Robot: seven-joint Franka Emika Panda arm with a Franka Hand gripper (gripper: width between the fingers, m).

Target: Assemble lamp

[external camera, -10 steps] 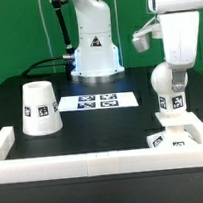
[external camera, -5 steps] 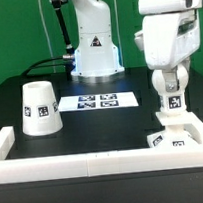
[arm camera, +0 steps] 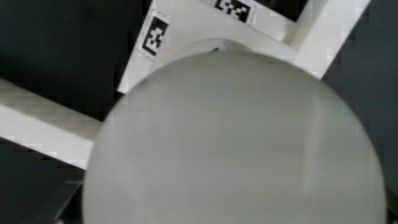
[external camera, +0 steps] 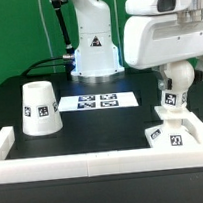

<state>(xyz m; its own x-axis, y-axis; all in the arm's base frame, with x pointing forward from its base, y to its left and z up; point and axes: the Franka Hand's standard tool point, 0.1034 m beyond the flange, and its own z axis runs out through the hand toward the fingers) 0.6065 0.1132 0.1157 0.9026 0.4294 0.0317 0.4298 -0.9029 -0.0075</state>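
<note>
The round white bulb [external camera: 173,83] hangs neck down in my gripper [external camera: 177,68], its tagged neck just above the small square base [external camera: 170,136]. The base sits in the corner of the rails at the exterior view's right. The gripper is shut on the bulb, and the arm's body hides the fingers. In the wrist view the bulb [arm camera: 231,140] fills most of the picture, with the tagged base [arm camera: 178,35] showing past it. The truncated-cone shade [external camera: 39,105] stands upright at the exterior view's left, well apart from the gripper.
Long white rails [external camera: 86,167] edge the table's front and both sides, and show in the wrist view [arm camera: 45,115]. The marker board [external camera: 99,101] lies flat at mid table. The arm's pedestal [external camera: 93,50] stands behind it.
The arm's upper body has turned almost on the spot. The bulb has stayed almost in place above the base.
</note>
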